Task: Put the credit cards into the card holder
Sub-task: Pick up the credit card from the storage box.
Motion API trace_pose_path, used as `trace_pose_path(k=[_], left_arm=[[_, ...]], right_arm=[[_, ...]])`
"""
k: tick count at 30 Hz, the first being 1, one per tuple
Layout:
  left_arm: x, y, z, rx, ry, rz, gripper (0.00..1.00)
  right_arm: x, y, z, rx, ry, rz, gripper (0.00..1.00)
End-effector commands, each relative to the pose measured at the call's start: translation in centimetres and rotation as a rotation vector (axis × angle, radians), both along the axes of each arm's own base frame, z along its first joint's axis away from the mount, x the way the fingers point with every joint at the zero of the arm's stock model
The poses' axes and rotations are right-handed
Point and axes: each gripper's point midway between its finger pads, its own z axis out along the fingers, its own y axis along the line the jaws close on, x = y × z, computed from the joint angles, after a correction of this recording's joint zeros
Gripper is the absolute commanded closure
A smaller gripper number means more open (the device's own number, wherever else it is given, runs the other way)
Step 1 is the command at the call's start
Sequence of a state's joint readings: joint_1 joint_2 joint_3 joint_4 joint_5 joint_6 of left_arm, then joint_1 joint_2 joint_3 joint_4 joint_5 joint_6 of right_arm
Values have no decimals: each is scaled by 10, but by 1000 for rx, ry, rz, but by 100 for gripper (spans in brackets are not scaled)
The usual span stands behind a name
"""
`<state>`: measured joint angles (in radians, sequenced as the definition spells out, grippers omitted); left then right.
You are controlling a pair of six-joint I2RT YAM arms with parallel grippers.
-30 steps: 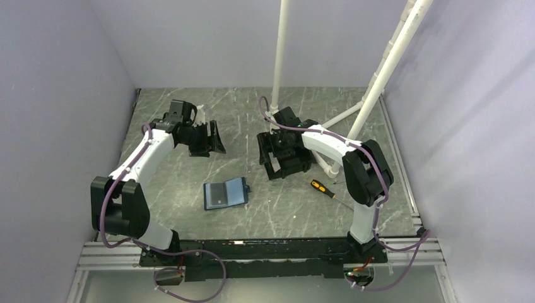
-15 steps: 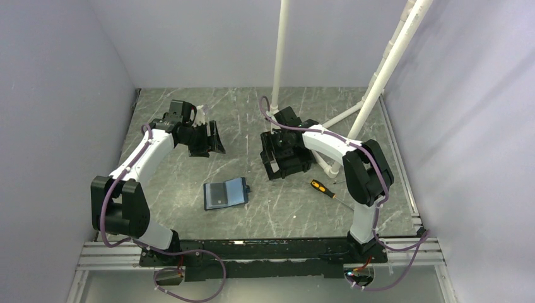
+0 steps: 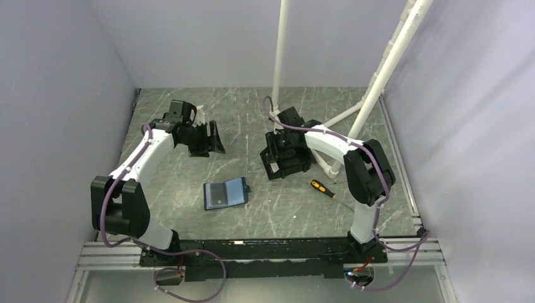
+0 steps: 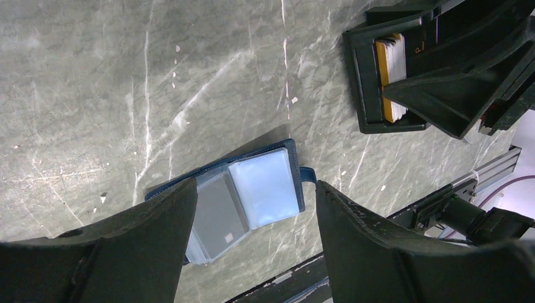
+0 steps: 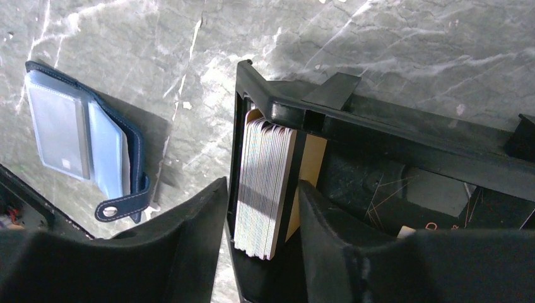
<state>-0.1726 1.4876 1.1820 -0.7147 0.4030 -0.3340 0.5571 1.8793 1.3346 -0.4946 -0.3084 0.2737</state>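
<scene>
- What's just changed: the right gripper (image 5: 262,183) has shifted a touch over the black box (image 5: 378,126) since a second ago, and its jaws have come in a good way.
- They now sit either side of the stack of credit cards (image 5: 265,189) standing on edge in the box. One finger is right up against the stack and the other is out by the box wall.
- I'd call them still partly open. I can't tell whether they're actually pinching any cards yet.
- The left gripper (image 4: 253,184) hasn't budged. It's wide open, empty and hanging above the tabletop (image 4: 94,76).
- The card holder (image 4: 246,196) hasn't moved either. It lies flat and opened out on the tabletop, clear pockets up, straight in line between the left gripper's fingers and below them.
- From the right gripper it's off past the finger by the box wall, well apart from the box.
- One pocket may already hold a greyish card, but it's hard to say.
- What it means, my guess: this is the pick step. The worry is that the jaws span the whole stack, so they could grab a wad, or catch the box wall, instead of one card.
- The orange-handled screwdriver (image 3: 322,187) lies just beside the box, out of the way.
</scene>
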Motion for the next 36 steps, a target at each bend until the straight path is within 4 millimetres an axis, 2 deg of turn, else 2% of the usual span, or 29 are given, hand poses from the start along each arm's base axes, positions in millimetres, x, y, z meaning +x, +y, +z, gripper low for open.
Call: trace_pose_path(k=[1,4,8,16,22,29,36], left_arm=[[4,-1,1,-4,-25,-26,26],[4,-1,0,-4,-23,-27,26],[4,-1,0,-4,-24,-26,26],[4,-1,-1,-6,-20,-27,26],[3,-1,-2,-8,-13,-28,26],[4,-2,-3,-10,-9,-29,26],[3,-2,-3,-12,-8,-32,26]], right_arm=[[6,6,26,61,-60,3,46],[6,5,23,58,-57,3,35],[5,4,17,54,-57,3,24],[1,5,1,54,-29,6,16],[-1,9,-1,75,-10,9,18],[-5,18,18,149,-5,25,35],[-6,16,26,175,-3,21,45]])
